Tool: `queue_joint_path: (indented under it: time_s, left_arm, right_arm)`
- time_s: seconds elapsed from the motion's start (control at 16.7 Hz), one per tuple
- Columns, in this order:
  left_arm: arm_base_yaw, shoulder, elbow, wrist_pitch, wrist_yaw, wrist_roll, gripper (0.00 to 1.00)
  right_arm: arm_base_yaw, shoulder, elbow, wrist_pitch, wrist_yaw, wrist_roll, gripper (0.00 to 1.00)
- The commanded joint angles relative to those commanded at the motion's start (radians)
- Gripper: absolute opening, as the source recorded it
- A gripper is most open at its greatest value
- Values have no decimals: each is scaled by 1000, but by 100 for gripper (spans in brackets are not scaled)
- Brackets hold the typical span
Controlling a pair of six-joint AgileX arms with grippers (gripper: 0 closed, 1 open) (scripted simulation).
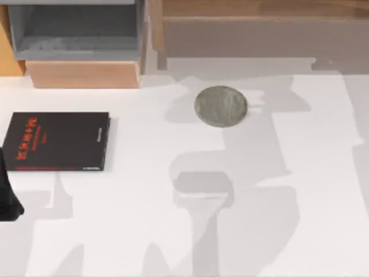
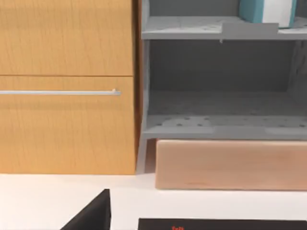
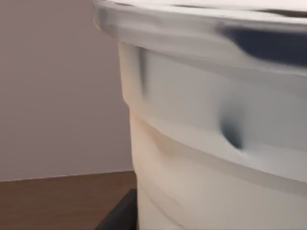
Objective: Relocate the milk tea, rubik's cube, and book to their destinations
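Observation:
The milk tea looms very close in the right wrist view, its white lid along the top and pale cup wall below. My right gripper is shut on it, with one dark finger against its side, above a brown wooden surface. The teal book stands on the upper grey shelf in the left wrist view. My left gripper rests at the table's far left, open, one finger just in front of the black book. The rubik's cube is out of view.
A black book with red lettering lies at the table's left. A round grey coaster sits mid-table. The grey shelf unit on its wooden base stands at the back left, with a wooden drawer front beside it and a wooden ledge at the back right.

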Motion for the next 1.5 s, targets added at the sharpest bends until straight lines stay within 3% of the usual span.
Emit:
queue_joint_path:
  time_s: [0.42,0.78,1.02,1.5]
  left_arm:
    - [0,0,0,0,0,0,100]
    - [0,0,0,0,0,0,100]
    - [0,0,0,0,0,0,100]
    - [0,0,0,0,0,0,100]
  right_arm:
    - [552,114,15,119,425,44,0]
    - [710,346,70,222,715,-83,0]
    - [725,426,97,254,791,-140,0]
    - [723,456,97,284,790,-137,0]
